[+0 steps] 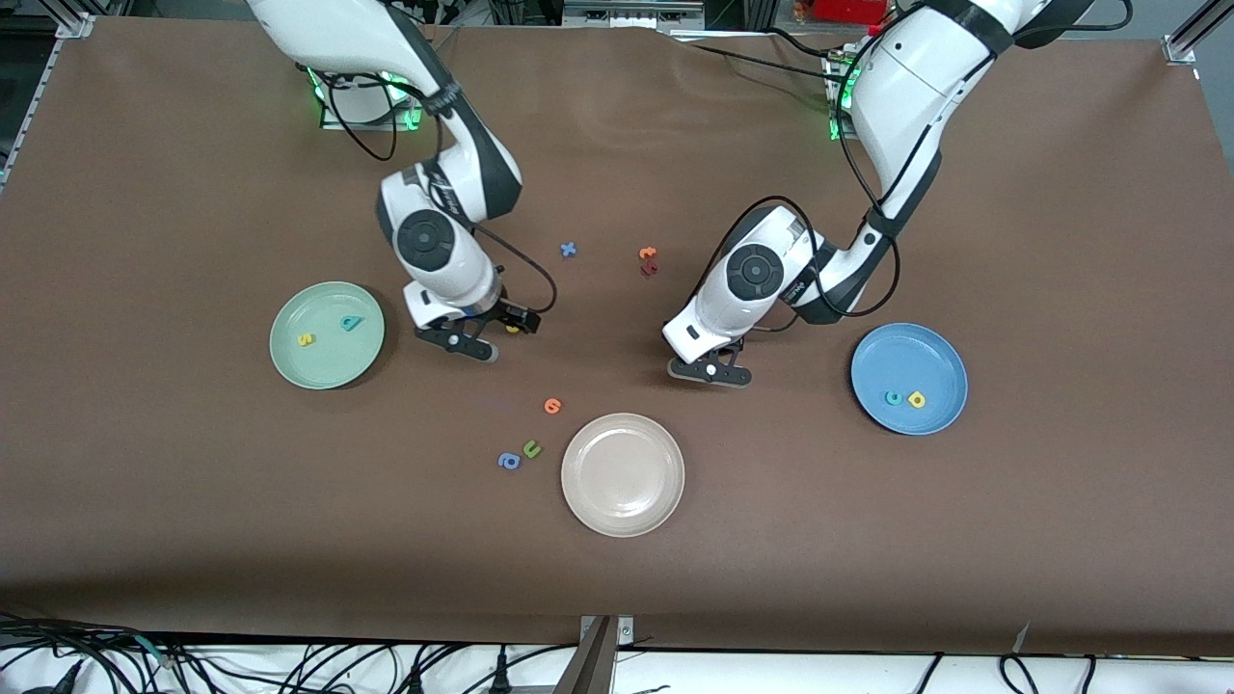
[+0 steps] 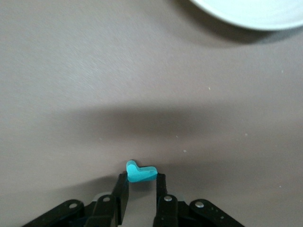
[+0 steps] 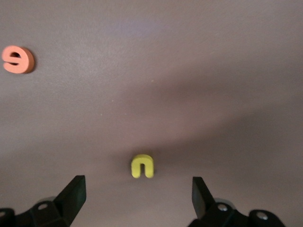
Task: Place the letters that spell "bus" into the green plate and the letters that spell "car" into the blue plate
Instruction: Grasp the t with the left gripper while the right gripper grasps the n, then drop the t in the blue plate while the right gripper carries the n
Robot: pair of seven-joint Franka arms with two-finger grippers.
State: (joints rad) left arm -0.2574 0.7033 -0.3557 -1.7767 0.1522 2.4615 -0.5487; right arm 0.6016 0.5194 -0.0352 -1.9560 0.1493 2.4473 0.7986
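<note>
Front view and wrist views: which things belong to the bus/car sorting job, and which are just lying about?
Job:
- green plate with yellow s, teal b
- blue plate with teal c, yellow a
- teal r in left pincer
- yellow u under open right pincer

Lying about:
- beige plate
- green u, blue a
- orange letter
- blue x

Even light from above; soft shadows lie on the brown surface (image 1: 193, 501), and both wrist views are slightly blurred.
</note>
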